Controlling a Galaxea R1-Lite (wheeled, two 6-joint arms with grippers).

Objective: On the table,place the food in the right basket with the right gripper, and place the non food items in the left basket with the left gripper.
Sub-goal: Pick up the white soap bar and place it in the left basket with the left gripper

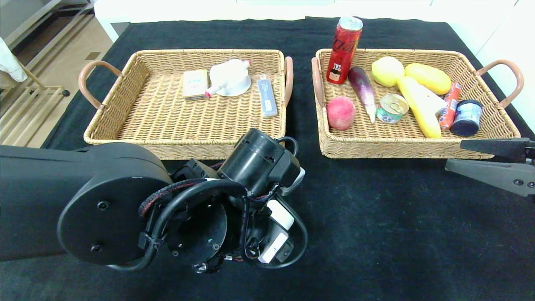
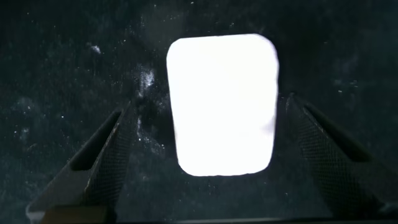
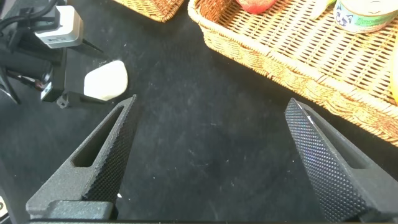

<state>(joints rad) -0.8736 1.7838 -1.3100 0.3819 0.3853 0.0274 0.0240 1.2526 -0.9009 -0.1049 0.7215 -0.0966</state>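
White block point(image 2: 222, 104) is largely hidden by the left arm in head view; left end effector point(image 2: 211, 155) is spread open around it, ungripped, on the surface point(image 1: 397, 230) before the left basket point(image 1: 125, 125). Right end effector point(image 3: 205, 162) is held open beside the right basket point(image 1: 493, 121) of food.

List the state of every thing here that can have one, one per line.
left gripper: open, fingers either side of the white block, not touching it
white block: flat on the black table, not gripped
right gripper: open, empty, above bare table near the right basket
red can: upright, in the right basket
tin can: standing upright, unopened
left basket: holds three items
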